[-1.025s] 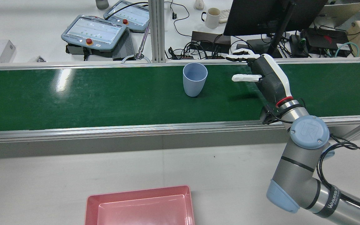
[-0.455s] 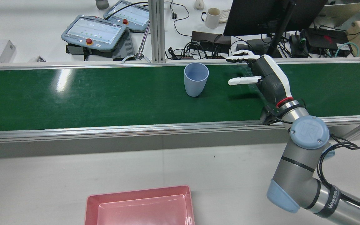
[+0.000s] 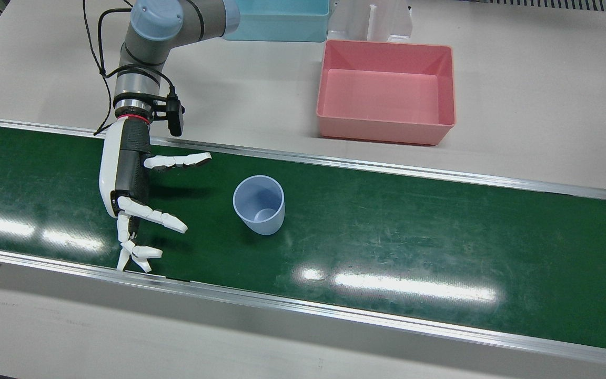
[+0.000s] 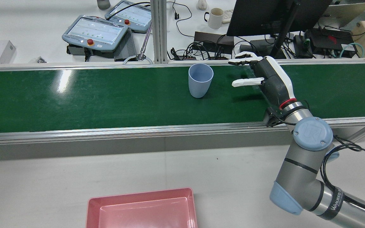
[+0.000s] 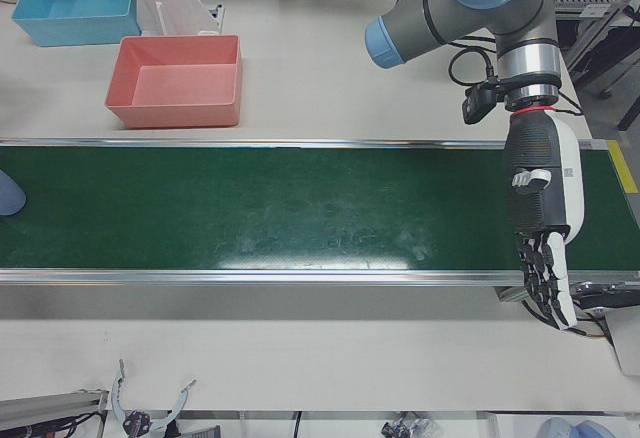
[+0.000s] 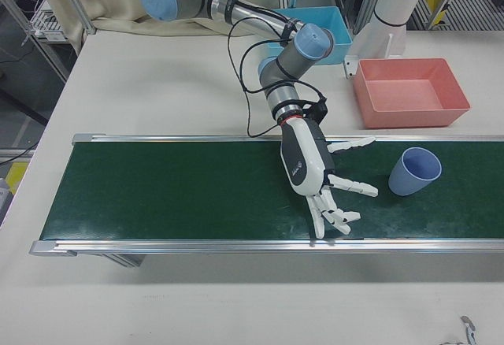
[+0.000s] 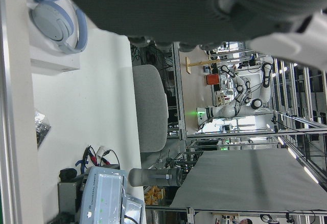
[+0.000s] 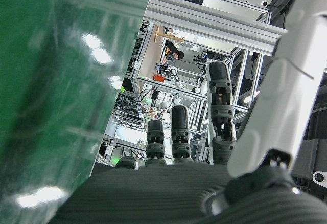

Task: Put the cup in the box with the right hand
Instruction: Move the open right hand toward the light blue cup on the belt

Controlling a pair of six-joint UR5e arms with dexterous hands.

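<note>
With nothing held and its fingers spread, the right hand (image 3: pixel 137 197) should be brought level around the upright cup (image 3: pixel 259 205) before being closed.

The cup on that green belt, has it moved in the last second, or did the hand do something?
The cup slid slightly to the right in the rear view, toward the right hand, staying upright. The hand stayed open beside it, only edging a little closer, and took hold of nothing. The pink box did not move.
</note>
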